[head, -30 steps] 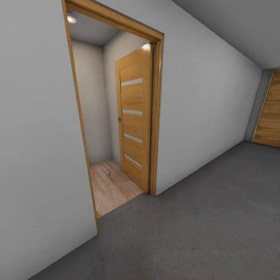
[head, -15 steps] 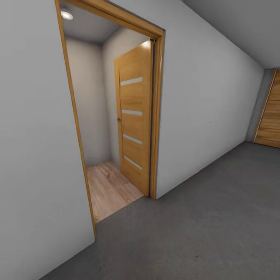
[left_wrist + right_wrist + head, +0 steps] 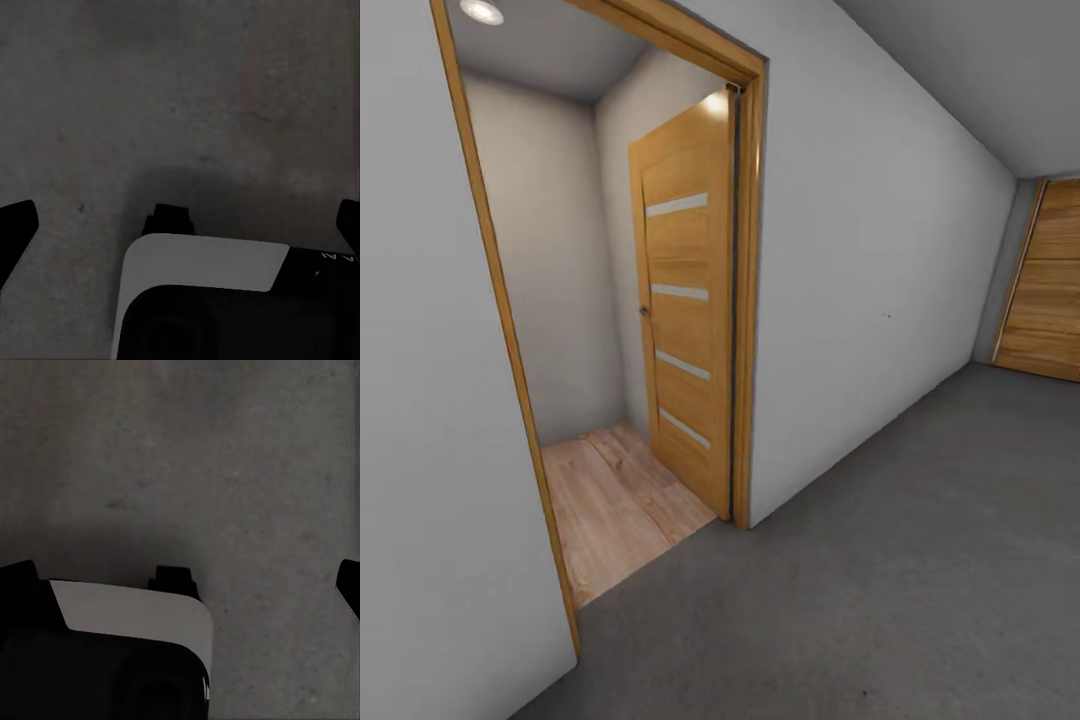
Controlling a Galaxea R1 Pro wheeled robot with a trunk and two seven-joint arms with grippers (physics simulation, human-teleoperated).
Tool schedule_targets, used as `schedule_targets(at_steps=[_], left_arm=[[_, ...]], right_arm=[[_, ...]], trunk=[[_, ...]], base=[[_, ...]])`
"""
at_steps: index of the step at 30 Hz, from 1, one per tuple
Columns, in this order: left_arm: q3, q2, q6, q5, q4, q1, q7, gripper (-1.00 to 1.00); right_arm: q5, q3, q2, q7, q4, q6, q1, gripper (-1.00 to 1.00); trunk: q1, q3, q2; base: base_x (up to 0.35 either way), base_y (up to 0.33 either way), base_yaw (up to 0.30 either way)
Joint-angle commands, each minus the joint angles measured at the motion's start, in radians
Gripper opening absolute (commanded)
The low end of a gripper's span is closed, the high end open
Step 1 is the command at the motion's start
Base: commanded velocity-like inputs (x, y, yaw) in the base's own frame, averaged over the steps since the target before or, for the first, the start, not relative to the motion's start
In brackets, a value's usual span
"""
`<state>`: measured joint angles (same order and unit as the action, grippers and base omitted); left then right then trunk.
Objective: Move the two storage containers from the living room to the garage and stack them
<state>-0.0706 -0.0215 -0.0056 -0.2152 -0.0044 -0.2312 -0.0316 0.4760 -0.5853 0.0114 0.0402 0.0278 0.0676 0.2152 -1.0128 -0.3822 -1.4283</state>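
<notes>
The pale grey wall (image 3: 880, 260) runs from the near left away toward the far right, and the dark grey concrete floor (image 3: 880, 600) of the garage spreads below it. Cut into that wall is a wood-framed doorway (image 3: 748, 300); its door (image 3: 685, 300), light wood with four narrow pale strips, stands swung inward against the right side of the opening. Beyond the threshold lies a light wood plank floor (image 3: 615, 500) in a small pale-walled space, lit by a round ceiling lamp (image 3: 481, 10). At the far right end of the wall a second wooden panel (image 3: 1048, 280) stands in the corner.

Each wrist camera looks straight down at speckled concrete. The left tool (image 3: 180, 225) has its dark fingertips (image 3: 16, 225) far apart at the picture's two edges, released and holding nothing. The right tool (image 3: 184, 581) is likewise spread wide and empty, fingertips (image 3: 349, 581) at the edges.
</notes>
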Motion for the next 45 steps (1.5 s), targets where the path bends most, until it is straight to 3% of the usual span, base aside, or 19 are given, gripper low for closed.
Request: schedule_targets(at_steps=[1, 45], left_arm=[[-0.008, 0.000, -0.001, -0.009, 0.000, 0.000, -0.002, 1.00], [-0.008, 0.000, 0.001, -0.010, 0.000, 0.000, -0.001, 1.00]], right_arm=[[0.009, -0.008, 0.001, 0.001, 0.003, 0.005, 0.001, 1.00], [0.006, -0.008, -0.002, 0.001, 0.002, 0.007, 0.001, 1.00]], trunk=[[-0.001, -0.001, -0.001], [-0.001, -0.001, -0.001]], base=[[0.322, 0.000, -0.012], [0.322, 0.000, -0.024]])
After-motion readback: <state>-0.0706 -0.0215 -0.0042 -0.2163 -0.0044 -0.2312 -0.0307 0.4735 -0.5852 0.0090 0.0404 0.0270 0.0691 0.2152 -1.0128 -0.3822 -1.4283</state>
